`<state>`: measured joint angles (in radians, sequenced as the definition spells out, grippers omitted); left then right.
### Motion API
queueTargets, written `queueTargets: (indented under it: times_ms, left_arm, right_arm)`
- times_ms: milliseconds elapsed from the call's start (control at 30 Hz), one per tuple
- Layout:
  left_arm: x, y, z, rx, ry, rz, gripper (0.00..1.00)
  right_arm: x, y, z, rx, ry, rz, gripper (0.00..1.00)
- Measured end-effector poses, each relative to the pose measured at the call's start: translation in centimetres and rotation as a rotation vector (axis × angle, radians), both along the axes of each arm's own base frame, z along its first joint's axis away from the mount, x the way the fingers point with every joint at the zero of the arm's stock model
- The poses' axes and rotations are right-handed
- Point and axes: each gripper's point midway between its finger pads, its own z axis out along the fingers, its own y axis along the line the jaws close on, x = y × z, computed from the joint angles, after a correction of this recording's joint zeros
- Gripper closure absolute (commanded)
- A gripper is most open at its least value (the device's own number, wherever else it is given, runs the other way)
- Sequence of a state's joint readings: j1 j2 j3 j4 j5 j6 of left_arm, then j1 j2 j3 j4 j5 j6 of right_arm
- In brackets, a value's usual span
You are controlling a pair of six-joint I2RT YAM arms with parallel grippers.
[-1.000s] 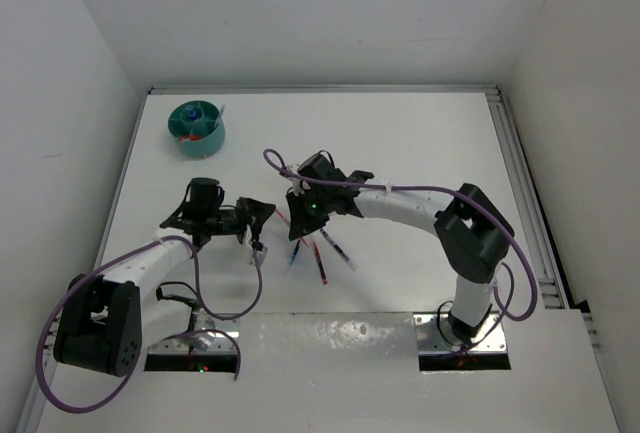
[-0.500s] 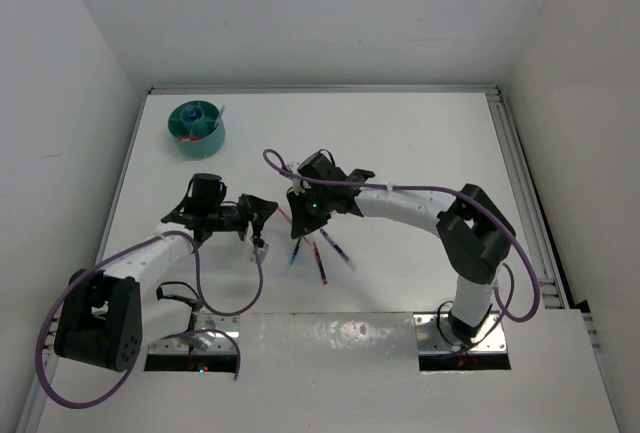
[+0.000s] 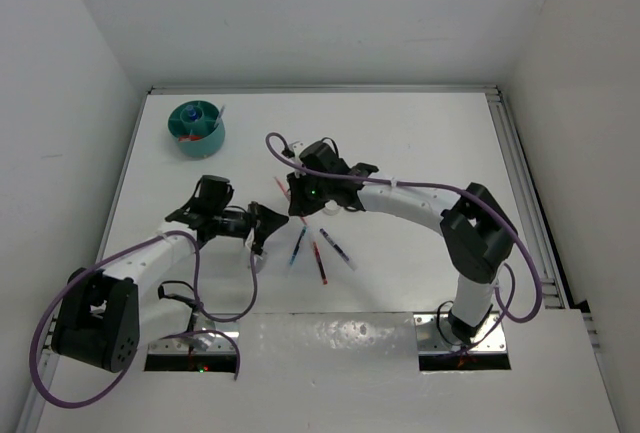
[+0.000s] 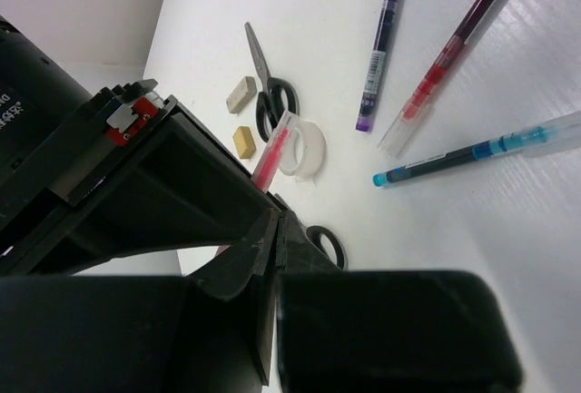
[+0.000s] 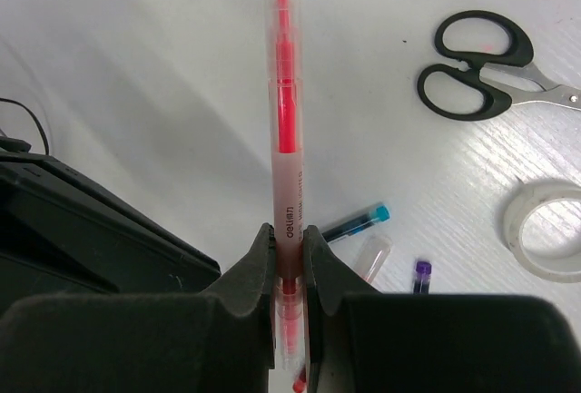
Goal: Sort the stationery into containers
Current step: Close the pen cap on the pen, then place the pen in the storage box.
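Observation:
My right gripper (image 5: 289, 239) is shut on a clear red pen (image 5: 283, 121), which stands straight out past the jaws over the table. From above, that gripper (image 3: 298, 203) hangs mid-table with the pen's end (image 3: 279, 187) sticking out up-left. My left gripper (image 3: 264, 233) sits just left of it, its jaws (image 4: 277, 225) shut with nothing between them. Three pens lie loose: purple (image 4: 386, 44), red (image 4: 454, 44) and blue (image 4: 481, 152). Black-handled scissors (image 5: 477, 62), a tape roll (image 4: 304, 146) and two beige erasers (image 4: 240, 93) lie nearby. The teal organiser (image 3: 207, 138) stands far left.
The organiser holds a blue-capped item and a few other pieces. A second scissors handle (image 4: 327, 246) peeks out beside my left fingers. A metal rail (image 3: 515, 173) runs down the table's right edge. White walls close in on three sides.
My right gripper has lifted the red pen and shifted towards the back, uncovering the loose pens. My left gripper has moved a little right and towards the front.

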<state>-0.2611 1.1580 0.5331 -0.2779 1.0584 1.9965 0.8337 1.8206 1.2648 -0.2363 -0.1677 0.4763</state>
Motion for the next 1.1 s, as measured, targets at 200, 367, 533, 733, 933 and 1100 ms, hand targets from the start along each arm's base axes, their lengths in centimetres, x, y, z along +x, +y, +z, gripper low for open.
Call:
queueTargets:
  times_ms: [200, 367, 533, 733, 933, 1100]
  left_arm:
    - [0.0, 0.2, -0.1, -0.002, 0.009, 0.005, 1.0]
    - [0.3, 0.6, 0.2, -0.004, 0.001, 0.022, 0.94]
    - [1.1, 0.7, 3.3, -0.029, -0.145, 0.036, 0.49]
    - [2.8, 1.0, 11.8, -0.165, -0.188, 0.207, 0.47]
    - [2.6, 0.6, 16.3, -0.393, 0.378, 0.399, 0.48]
    - [2.0, 0.2, 15.6, -0.537, 0.808, 0.518, 0.47]
  right_arm:
    - [0.2, 0.0, 0.1, -0.003, -0.012, -0.002, 1.0]
    - [0.3, -0.4, 0.4, -0.007, -0.029, -0.013, 1.0]
    - [-0.2, -1.7, 1.4, 0.009, -0.086, -0.016, 1.0]
    - [-0.4, -3.3, 4.4, 0.056, -0.209, -0.028, 1.0]
    - [0.6, -3.4, 8.5, 0.135, -0.34, -0.053, 1.0]
    - [1.0, -3.3, 10.5, 0.172, -0.414, -0.063, 1.0]
